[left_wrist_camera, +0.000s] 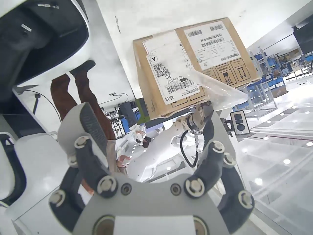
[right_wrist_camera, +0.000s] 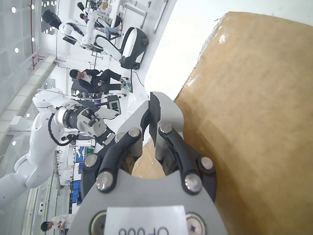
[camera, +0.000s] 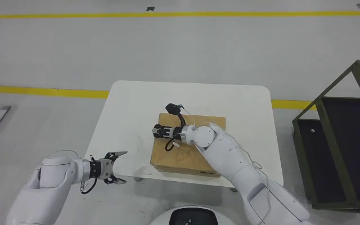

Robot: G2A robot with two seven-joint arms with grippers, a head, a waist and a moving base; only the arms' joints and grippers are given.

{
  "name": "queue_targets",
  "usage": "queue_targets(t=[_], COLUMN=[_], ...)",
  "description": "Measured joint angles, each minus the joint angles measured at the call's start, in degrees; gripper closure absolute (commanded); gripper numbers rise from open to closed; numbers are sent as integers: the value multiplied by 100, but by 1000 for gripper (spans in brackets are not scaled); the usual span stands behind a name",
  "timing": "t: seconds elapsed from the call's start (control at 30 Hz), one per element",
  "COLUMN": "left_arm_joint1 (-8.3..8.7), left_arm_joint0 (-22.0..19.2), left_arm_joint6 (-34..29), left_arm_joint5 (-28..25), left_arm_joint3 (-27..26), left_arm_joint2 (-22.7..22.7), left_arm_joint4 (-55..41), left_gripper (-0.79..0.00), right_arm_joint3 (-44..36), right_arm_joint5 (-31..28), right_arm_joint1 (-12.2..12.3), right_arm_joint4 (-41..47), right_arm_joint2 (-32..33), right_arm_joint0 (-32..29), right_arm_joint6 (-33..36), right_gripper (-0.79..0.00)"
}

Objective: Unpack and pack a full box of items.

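The right tool (camera: 158, 132) is narrow: in the right wrist view its two ribbed black pads are pressed flat together. It lies low over the top of the brown cardboard box (camera: 169, 158), near that box's far left part, with its tips pointing along the top face towards the box's left edge. A sheet of clear plastic film (left_wrist_camera: 216, 88) stands up from the box's top edge, just beside this tool. Whether the closed pads pinch the film cannot be told.

The left tool (camera: 119, 167) is spread wide and holds nothing. It hovers over the front left corner of the white rounded desk (camera: 236, 104), just inside the desk's edge and apart from the box, with its fingers turned towards the box's labelled side.

The box is closed and sits on the near middle of the desk, with its front side close to the desk's front edge. Bare desk surface stretches behind the box to the far edge. There are also strips of open surface to its left and right, the right one partly crossed by the right arm. On the floor, a dark green metal frame (camera: 332, 140) stands close beside the desk's right edge.
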Motion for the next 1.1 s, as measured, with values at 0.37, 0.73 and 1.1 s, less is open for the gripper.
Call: queue_targets(t=[0.37,0.73,1.1], left_arm_joint1=[-116,-538,-732], left_arm_joint0=[94,252,254], left_arm_joint6=[410,1491,2126], left_arm_joint5=[-1253,-2380,-2824], left_arm_joint3=[-15,27,-185], left_arm_joint2=[88,413,456], left_arm_joint4=[-605,-3394,-4528], left_gripper=[-785,-785,-785], right_arm_joint3=[-173,-459,-1164], right_arm_joint5=[-68,-278,-499], right_arm_joint1=[11,86,334], right_arm_joint4=[-152,-326,-665], right_arm_joint2=[75,229,613], right_arm_joint0=[-21,-120,-349], right_arm_joint6=[-38,-227,-427], right_gripper=[0,-28,-536])
